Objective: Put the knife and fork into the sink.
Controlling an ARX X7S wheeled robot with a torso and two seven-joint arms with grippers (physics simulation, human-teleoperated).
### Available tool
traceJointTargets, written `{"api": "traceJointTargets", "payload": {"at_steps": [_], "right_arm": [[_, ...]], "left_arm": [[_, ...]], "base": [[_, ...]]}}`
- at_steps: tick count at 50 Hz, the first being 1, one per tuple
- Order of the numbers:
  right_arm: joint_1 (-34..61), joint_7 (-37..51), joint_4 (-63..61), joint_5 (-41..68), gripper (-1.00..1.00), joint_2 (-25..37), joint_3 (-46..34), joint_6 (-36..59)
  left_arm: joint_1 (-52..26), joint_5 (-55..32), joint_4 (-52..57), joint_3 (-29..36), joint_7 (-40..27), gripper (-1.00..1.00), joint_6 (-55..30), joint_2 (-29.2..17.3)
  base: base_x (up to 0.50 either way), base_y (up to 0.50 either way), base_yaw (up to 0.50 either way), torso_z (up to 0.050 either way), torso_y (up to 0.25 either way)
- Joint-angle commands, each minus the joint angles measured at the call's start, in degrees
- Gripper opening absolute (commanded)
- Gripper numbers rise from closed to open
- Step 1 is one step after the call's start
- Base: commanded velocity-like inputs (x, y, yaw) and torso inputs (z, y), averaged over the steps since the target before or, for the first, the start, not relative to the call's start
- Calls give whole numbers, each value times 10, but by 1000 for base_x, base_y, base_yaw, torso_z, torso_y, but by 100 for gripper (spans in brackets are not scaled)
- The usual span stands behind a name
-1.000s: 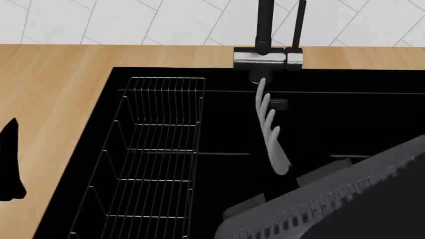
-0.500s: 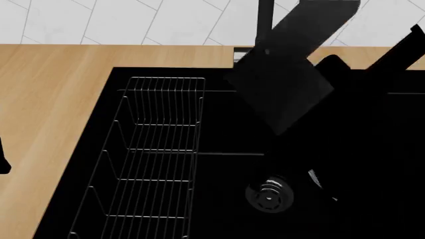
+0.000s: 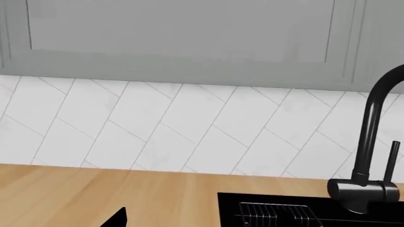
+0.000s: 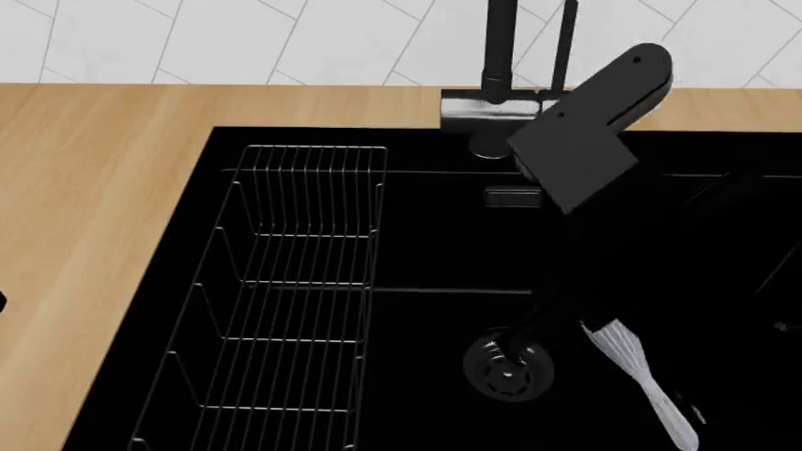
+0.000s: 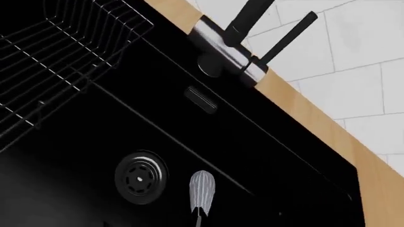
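Silver ribbed-head utensil (image 4: 641, 383) lies on the sink (image 4: 426, 319) floor beside the drain (image 4: 508, 364). Right arm (image 4: 589, 122) hangs above; its jaws are hidden, state undeterminable. Left gripper and knife are out of view.

rt wrist cam looked down into the sink (image 5: 265, 156), a matte black basin filling most of the frame. round metal drain (image 5: 141, 177) sat on the basin floor. just beside it, not touching, lay a silver utensil (image 5: 202, 189) w/ a ribbed oval head, its thin handle running off the frame edge. wire rack (image 5: 57, 56) sat in the basin, well apart from the drain. small rectangular overflow slot (image 5: 202, 100) showed on the back wall. faucet (image 5: 243, 42), black w/ chrome base, stood on the wooden worktop (image 5: 315, 120) behind the basin; white tiled wall (image 5: 360, 52) beyond. no gripper in frame.
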Motion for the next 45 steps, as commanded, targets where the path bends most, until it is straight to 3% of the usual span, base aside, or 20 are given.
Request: {"api": "traceJointTargets", "payload": {"at_steps": [1, 25, 37, 38, 45], "right_arm": [[-89, -13, 62, 25, -100, -10, 39, -65], [-162, -60, 114, -31, -100, -29, 8, -142], [-162, -76, 118, -26, -100, -34, 1, -135], [-158, -73, 118, -31, 100, -34, -1, -134], [-156, -66, 118, -26, 100, -32, 3, -131]], "left_arm": [[-4, 9, 2, -6, 4, 100, -10, 7], [6, 22, -9, 4, 16, 100, -5, 18], [15, 20, -9, -3, 18, 100, 1, 14], [15, 20, -10, -3, 18, 100, 1, 14], [12, 13, -7, -4, 14, 100, -1, 12]], "base": [[0, 0, 0, 0, 0], [0, 0, 0, 0, 0], [0, 0, 0, 0, 0], [0, 0, 0, 0, 0], [0, 0, 0, 0, 0]]}}
